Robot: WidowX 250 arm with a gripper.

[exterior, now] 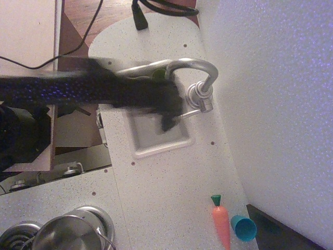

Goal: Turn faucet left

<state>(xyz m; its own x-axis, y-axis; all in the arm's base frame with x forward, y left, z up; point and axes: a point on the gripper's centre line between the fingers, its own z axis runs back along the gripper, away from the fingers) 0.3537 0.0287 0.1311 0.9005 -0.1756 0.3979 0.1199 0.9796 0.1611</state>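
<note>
The silver faucet (pixel 200 97) stands on its round base at the right rim of the white sink (pixel 156 148). Its curved spout (pixel 192 63) arches up and reaches left along the sink's far edge. The small side lever (pixel 190 112) sticks out toward the basin. My black gripper (pixel 167 110) is motion-blurred; it lies across the far part of the sink, just left of the base and under the spout. I cannot tell whether the fingers are open, or whether they touch the spout. The arm (pixel 67 89) comes in from the left.
A green cup (pixel 158 74) in the sink's far corner is mostly hidden by the arm. An orange toy carrot (pixel 221 223) and a blue cup (pixel 243 227) lie front right. A steel pot (pixel 67 234) sits front left. A black cable (pixel 139 15) lies at the far counter end.
</note>
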